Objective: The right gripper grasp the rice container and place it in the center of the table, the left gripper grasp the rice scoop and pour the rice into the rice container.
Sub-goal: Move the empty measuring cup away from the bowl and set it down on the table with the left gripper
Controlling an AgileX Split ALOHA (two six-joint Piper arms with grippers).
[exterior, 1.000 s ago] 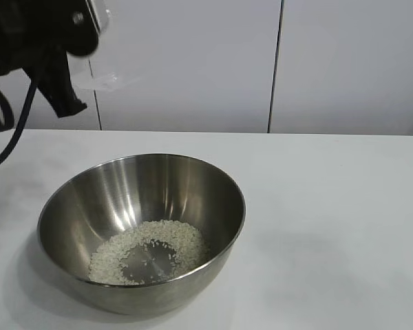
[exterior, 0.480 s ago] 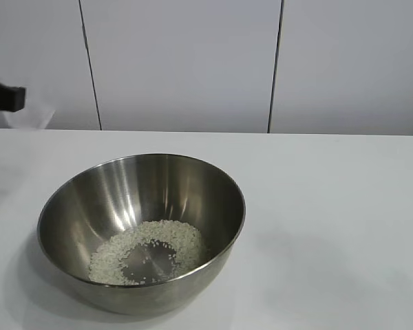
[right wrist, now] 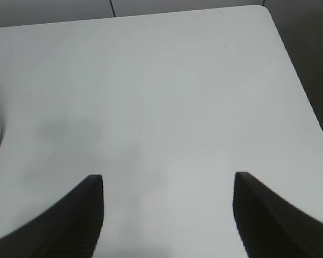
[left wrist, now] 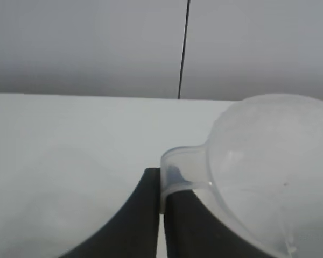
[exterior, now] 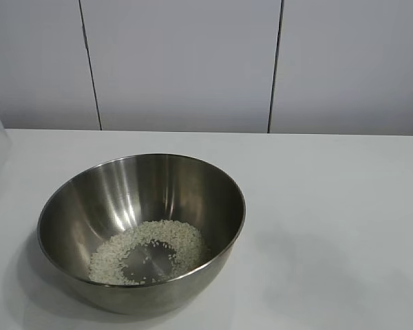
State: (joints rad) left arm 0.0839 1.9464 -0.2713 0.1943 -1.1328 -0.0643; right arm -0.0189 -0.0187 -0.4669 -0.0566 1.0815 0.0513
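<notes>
Exterior view: nearest, the steel bowl sits on the white table, a ring of rice in its bottom; grey wall panels stand behind. Left gripper pinches the clear scoop by its tab; right gripper hangs spread, empty, above the bare tabletop.

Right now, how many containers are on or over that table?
2. A steel bowl with rice sits on the table. A clear plastic cup is pinched in the left hand, away from the bowl. Others may lie out of view.
</notes>
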